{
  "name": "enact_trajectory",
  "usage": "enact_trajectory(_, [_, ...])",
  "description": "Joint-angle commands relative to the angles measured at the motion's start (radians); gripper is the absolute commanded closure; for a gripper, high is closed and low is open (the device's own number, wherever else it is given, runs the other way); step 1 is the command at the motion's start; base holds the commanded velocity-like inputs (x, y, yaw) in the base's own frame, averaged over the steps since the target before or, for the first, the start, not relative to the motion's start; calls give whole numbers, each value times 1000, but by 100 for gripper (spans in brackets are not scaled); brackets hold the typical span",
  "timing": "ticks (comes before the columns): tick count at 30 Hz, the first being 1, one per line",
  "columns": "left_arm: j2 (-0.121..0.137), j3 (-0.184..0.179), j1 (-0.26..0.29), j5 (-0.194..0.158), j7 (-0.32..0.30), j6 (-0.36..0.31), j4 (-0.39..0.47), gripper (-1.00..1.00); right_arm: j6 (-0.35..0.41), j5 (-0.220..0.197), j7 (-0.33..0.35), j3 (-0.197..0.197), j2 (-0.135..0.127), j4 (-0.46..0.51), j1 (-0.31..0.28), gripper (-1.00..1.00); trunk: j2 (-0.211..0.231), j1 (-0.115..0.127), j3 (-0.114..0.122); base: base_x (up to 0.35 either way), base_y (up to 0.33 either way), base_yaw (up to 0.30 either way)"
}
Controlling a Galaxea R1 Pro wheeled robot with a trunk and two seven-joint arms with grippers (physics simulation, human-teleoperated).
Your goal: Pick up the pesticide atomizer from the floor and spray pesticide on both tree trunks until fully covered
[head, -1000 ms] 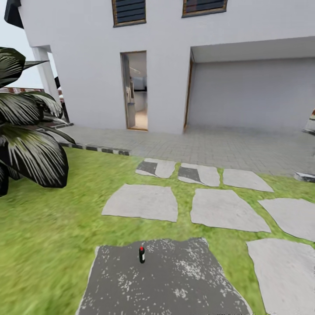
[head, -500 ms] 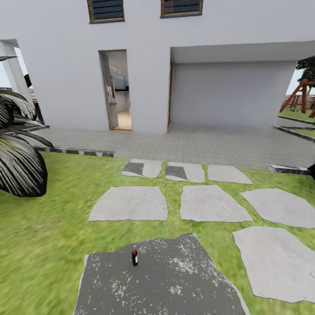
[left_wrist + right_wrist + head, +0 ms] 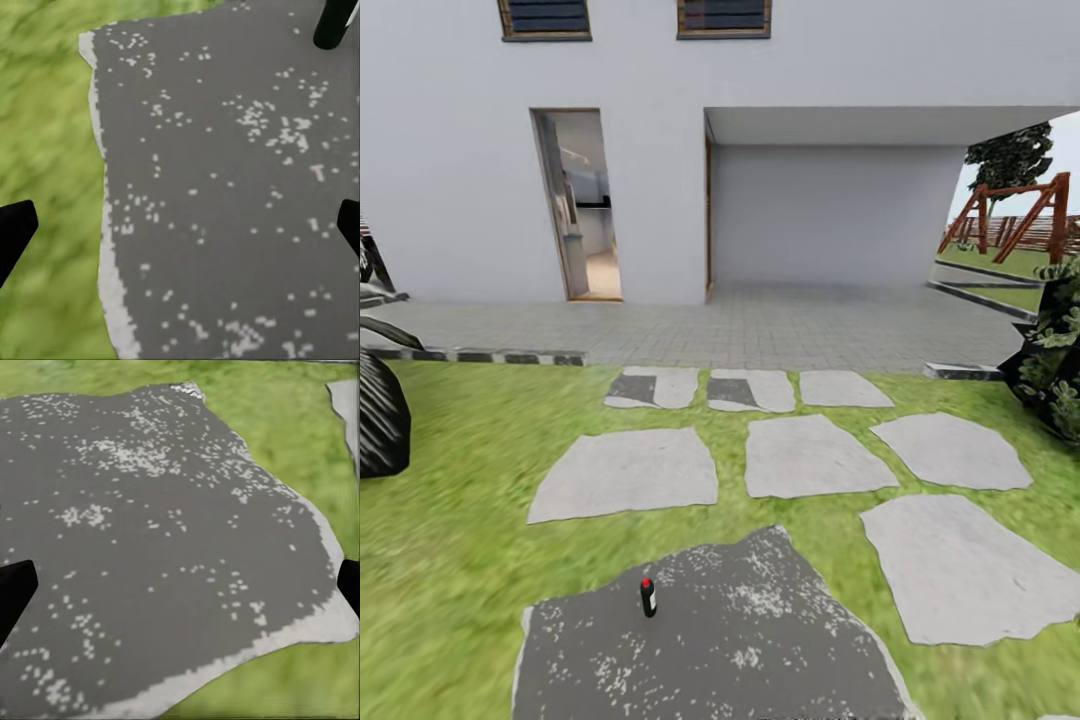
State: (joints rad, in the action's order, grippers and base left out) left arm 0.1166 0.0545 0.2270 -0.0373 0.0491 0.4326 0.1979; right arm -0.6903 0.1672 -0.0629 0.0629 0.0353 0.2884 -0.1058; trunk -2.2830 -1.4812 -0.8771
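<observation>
The pesticide atomizer point(image 3: 648, 597) stands upright on a dark grey speckled stone slab point(image 3: 740, 640) in the lawn, red dot on top, low in the head view and a little left of centre. In the left wrist view the atomizer point(image 3: 334, 22) shows as a dark cylinder at the frame's edge, well away from my left gripper point(image 3: 180, 229), which hangs open over the slab with its black fingertips point(image 3: 15, 231) wide apart. My right gripper point(image 3: 180, 585) is open too, above the same slab point(image 3: 150, 547), holding nothing. No tree trunk is in view.
Pale stepping stones point(image 3: 815, 455) lead across the grass to a paved strip and a white house with an open doorway point(image 3: 582, 205). A palm point(image 3: 375, 420) stands at the left edge, a dark shrub point(image 3: 1055, 370) at the right. A wooden swing frame point(image 3: 1010, 215) and distant foliage lie beyond.
The whole head view has swung to the right: house, stones and atomizer slid left in the picture, the palm nearly left it, and the shrub and swing frame came in. The atomizer stays on its slab.
</observation>
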Motion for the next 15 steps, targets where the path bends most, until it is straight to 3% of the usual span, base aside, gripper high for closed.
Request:
enact_trajectory(1, [0, 0, 0, 0, 0, 0, 0, -100, 0, 0, 0, 0, 0, 0, 0, -100, 0, 0, 0, 0, 294, -260])
enact_trajectory(6, [0, 1, 0, 0, 0, 1, 3, -100, -1, 0, 0, 1, -1, 0, 0, -100, 0, 0, 0, 0, 277, -260])
enact_trajectory(10, [-4, 3, 6, -3, 0, -2, 13, -100, -1, 0, 0, 1, -1, 0, 0, -100, 0, 0, 0, 0, 99, -172])
enact_trajectory(15, [-21, 3, 83, -8, 1, -16, 62, -100, -2, 0, -1, 1, -2, 0, 0, -100, 0, 0, 0, 0, 13, -26])
